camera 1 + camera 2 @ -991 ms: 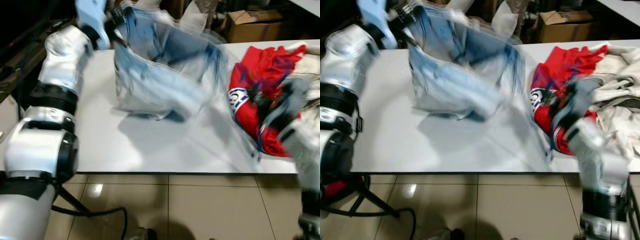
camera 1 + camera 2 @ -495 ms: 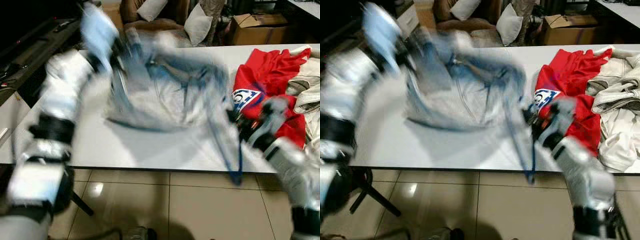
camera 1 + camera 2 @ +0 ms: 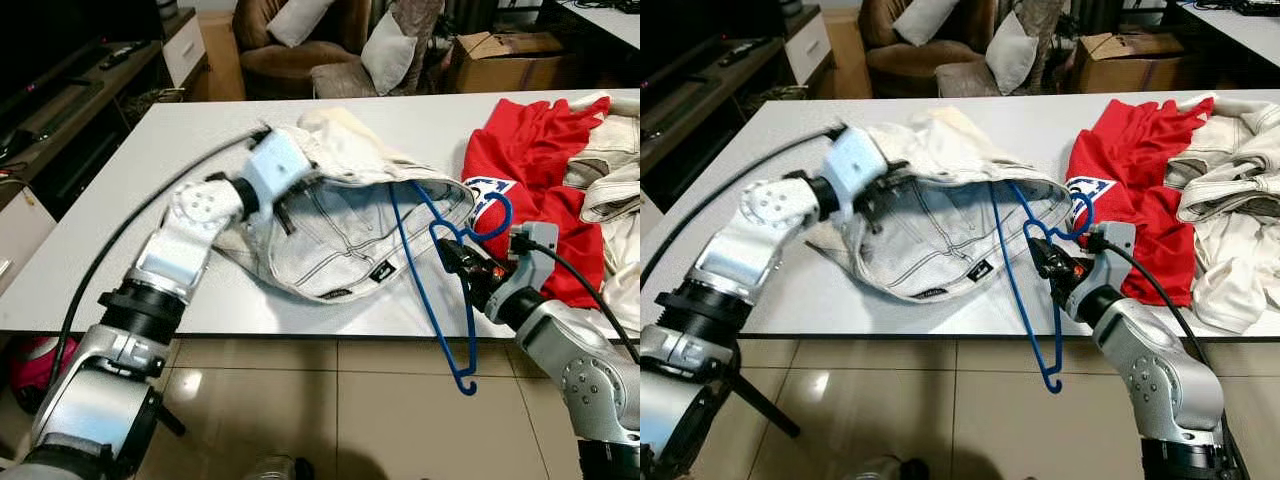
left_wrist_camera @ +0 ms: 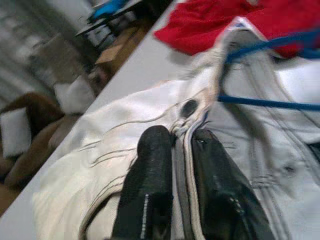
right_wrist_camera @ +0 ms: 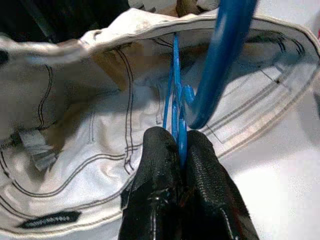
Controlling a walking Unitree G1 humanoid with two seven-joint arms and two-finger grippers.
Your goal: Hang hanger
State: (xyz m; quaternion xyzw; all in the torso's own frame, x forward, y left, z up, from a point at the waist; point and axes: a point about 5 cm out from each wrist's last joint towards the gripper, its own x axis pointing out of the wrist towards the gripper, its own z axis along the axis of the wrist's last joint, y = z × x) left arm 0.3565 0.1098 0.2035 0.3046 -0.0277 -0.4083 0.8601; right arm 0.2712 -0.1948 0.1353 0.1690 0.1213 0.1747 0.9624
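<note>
Left pincer: mine, clamped on the waistband edge of the white garment lying on the white table. Blue hanger: one end inside the garment's opening, its other end hanging past the table's front edge. Right pincer: mine, closed on the hanger, just right of the garment. Red shirt: right of the garment.

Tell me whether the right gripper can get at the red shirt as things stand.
Probably not yet: the right gripper is shut on the blue hanger, though the red shirt lies close beside it on the table.
</note>
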